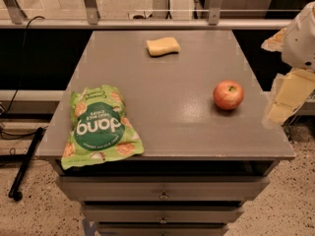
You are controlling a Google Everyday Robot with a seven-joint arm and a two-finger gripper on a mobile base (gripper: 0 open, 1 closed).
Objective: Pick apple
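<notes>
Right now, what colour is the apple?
Apple: red, yellowish patches, camera view. End effector hangs at right.

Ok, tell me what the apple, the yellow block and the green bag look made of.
Apple: real-looking fruit, glossy red-yellow skin with a highlight. Yellow block: probably a foam sponge, matte, soft edges. Green bag: crinkled printed plastic film, slightly shiny. The gripper hangs right of the apple, past the table edge.

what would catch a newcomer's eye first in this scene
The bright green chip bag at the front-left corner of the grey table grabs the eye first. Next is the red apple, alone toward the right side, with the gripper just off the table's right edge beside it. A pale yellow sponge lies near the far edge.
</notes>
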